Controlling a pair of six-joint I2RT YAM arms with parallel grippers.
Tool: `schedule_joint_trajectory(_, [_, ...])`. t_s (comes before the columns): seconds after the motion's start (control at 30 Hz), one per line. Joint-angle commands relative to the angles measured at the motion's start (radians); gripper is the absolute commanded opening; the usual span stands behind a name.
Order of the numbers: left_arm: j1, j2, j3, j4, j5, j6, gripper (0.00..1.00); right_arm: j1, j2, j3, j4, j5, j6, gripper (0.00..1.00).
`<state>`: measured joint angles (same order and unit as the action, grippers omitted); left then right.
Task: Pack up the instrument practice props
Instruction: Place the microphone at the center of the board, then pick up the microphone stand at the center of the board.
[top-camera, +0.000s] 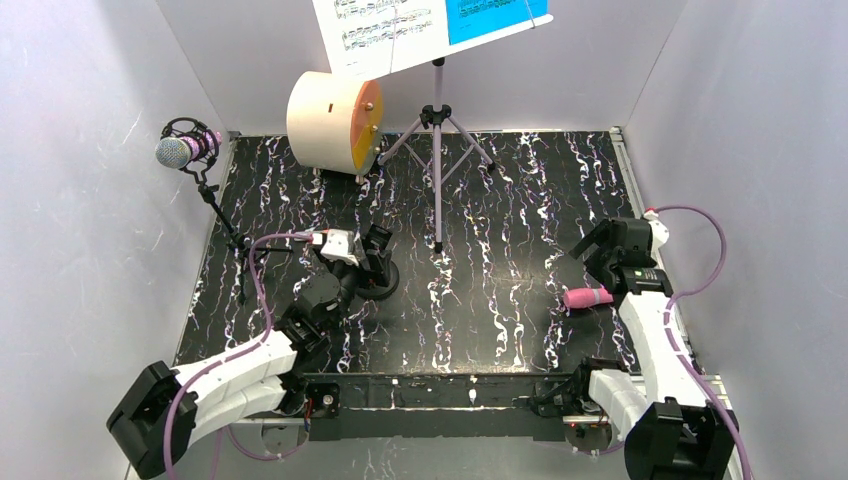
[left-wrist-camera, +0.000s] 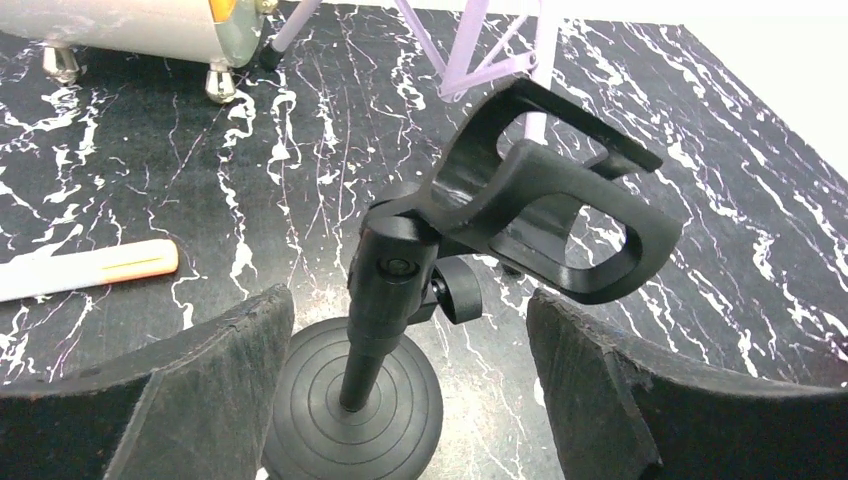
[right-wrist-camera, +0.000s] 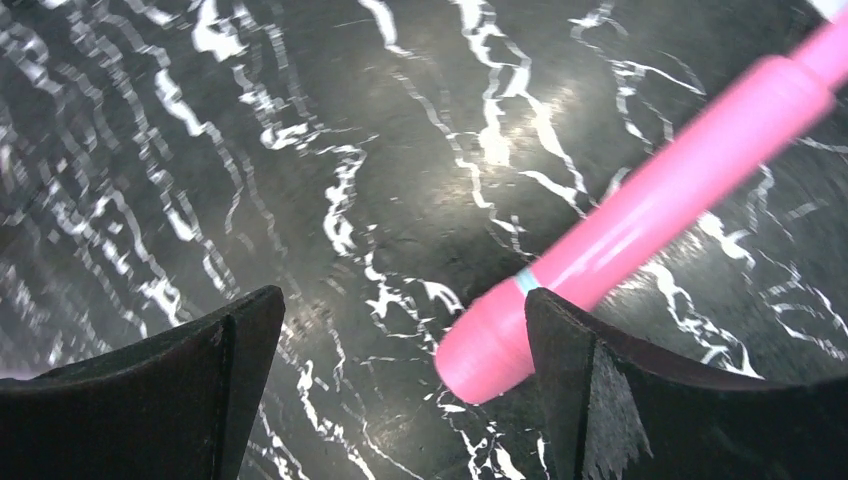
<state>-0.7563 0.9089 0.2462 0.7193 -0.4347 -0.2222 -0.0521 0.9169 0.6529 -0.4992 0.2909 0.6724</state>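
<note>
Two mics are seen. One pink microphone (right-wrist-camera: 640, 220), smooth plastic w/ a rounded end, is laid flat on the black marbled table (top-camera: 520, 260) at the right side; it is shown slanted and a bit blurred in the right wrist view. One glittery purple microphone (top-camera: 178, 151) w/ silver head is mounted on a thin black tripod (top-camera: 225, 215) at the far left corner. A black mic stand (left-wrist-camera: 385, 290) w/ round ribbed base and an empty, tilted clip (left-wrist-camera: 560, 210) is stood upright at middle-left of the table. The lilac music rack (top-camera: 437, 150) is stood on tripod legs at the far edge, and white and blue sheet-music pages (top-camera: 385, 30) are carried on it.

The left arm is stretched fwd over the table. The left gripper (left-wrist-camera: 405, 340) is placed around the black mic stand: jaws are spread wide, one finger on each side of the upper post, not clamped. The right arm is extended along the right edge. The right gripper (right-wrist-camera: 405, 340) is pointed down at the table w/ jaws fully wide and nothing gripped; the pink microphone's end is seen just beside one finger.

A cream drum (top-camera: 325, 120) is set beside the rack, and an orange marker (left-wrist-camera: 95, 270) is laid near the stand.
</note>
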Motion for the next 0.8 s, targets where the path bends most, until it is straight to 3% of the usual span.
schedule_joint_trajectory(0.0, [-0.015,-0.062,0.055,-0.059,-0.115,-0.074,0.85,0.006,-0.046,0.036,0.108,-0.262,-0.197,0.99])
schedule_joint_trajectory(0.13, [-0.018,-0.119,0.096,-0.153,-0.152,-0.157,0.86,0.049,-0.099,-0.021,0.235,-0.476,-0.255,0.99])
schedule_joint_trajectory(0.23, [-0.021,-0.153,0.133,-0.234,-0.152,-0.196,0.86,0.165,-0.115,-0.085,0.368,-0.544,-0.261,0.99])
schedule_joint_trajectory(0.5, [-0.023,-0.198,0.263,-0.471,-0.094,-0.229,0.86,0.591,-0.015,-0.151,0.769,-0.480,-0.392,0.99])
schedule_joint_trajectory(0.77, [-0.022,-0.251,0.500,-0.814,-0.024,-0.160,0.85,0.857,0.256,-0.156,1.182,-0.453,-0.547,0.96])
